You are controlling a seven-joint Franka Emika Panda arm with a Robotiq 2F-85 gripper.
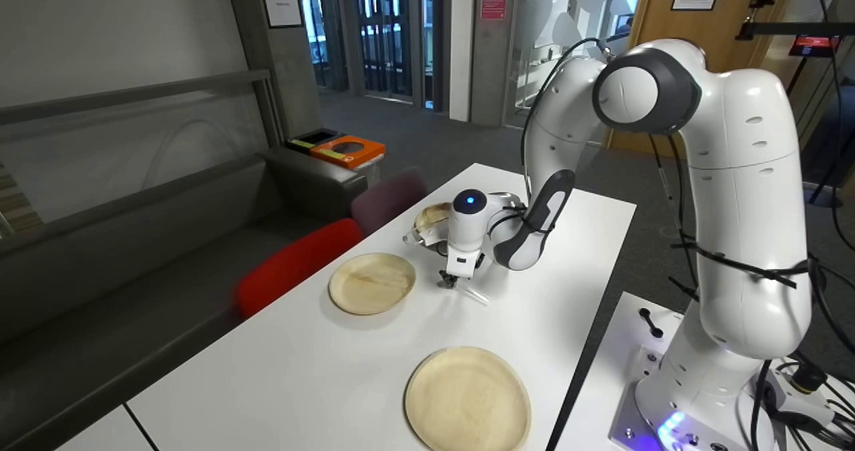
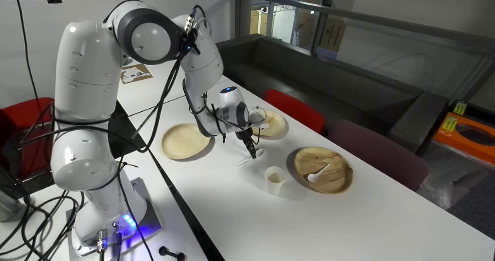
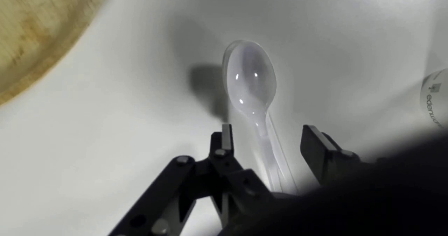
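My gripper (image 3: 266, 127) is low over the white table, its jaws spread well apart. Between the fingers (image 3: 227, 137) lie white plastic spoons (image 3: 250, 75), nearly stacked, with their bowls beyond the fingertips. Their handles fan slightly, and the near ends are hidden behind the dark gripper body. I see a gap between the handles and each finger. In an exterior view the gripper (image 2: 252, 153) points down at the spoons (image 2: 260, 151); from another side, handles (image 1: 474, 294) show beside the gripper (image 1: 450, 280).
A white paper cup (image 2: 274, 180) stands near the spoons. One wooden plate (image 2: 342, 181) carries another spoon (image 2: 318, 174). Another plate (image 1: 372, 284) lies by the gripper and a further plate (image 1: 467, 397) lies nearer that camera. Red (image 1: 294, 260) and purple chairs line the table.
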